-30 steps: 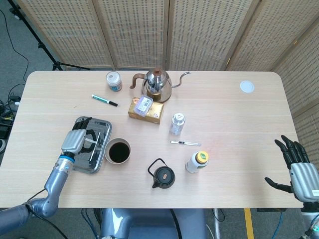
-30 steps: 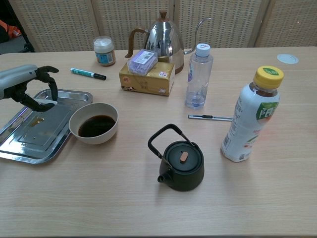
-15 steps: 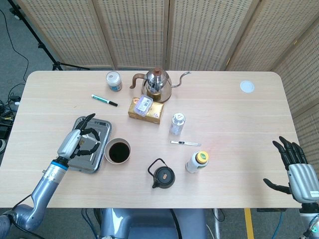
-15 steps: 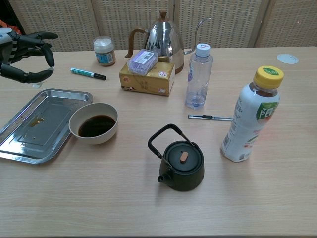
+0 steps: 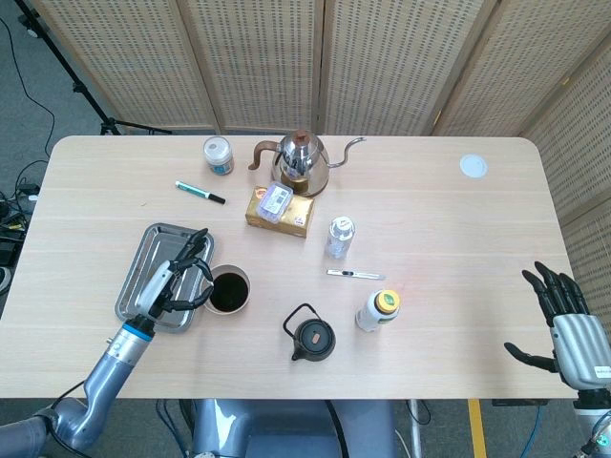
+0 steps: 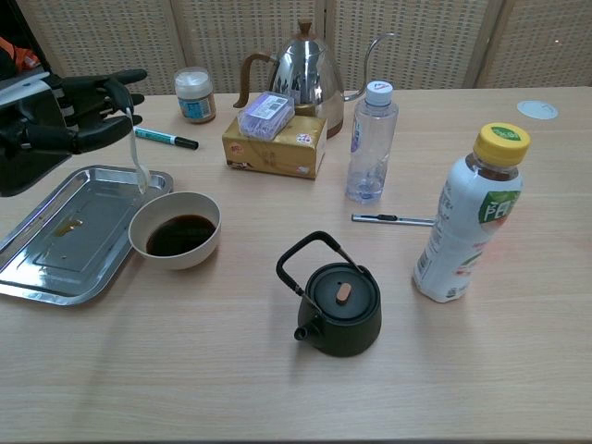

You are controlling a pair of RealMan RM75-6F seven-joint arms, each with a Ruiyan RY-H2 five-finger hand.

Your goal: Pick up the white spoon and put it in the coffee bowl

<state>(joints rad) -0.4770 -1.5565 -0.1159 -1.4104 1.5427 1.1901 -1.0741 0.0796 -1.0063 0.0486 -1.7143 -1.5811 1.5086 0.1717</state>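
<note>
Above the metal tray (image 6: pixel 55 264), the left hand (image 6: pixel 79 120) holds the white spoon (image 6: pixel 137 159) in its fingers (image 6: pixel 118 81), bowl end hanging beside the coffee bowl (image 6: pixel 176 231). Right hand (image 5: pixel 571 320) hovers at the desk (image 5: pixel 449 229) edge, fingers spread wide, holding nothing.

My left hand (image 5: pixel 177 279) hangs over the right edge of the steel tray (image 5: pixel 143 277), fingers pinching the white spoon, just beside the coffee bowl (image 5: pixel 229 290). My right hand (image 5: pixel 570 324) sits open over the table's (image 5: pixel 458 229) front right corner, fingers apart.

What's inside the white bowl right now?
The round white bowl holds dark coffee. No spoon is in it yet: the thin white spoon hangs from the left hand above the metal tray. The bowl's bottom is hidden under the coffee.
</note>
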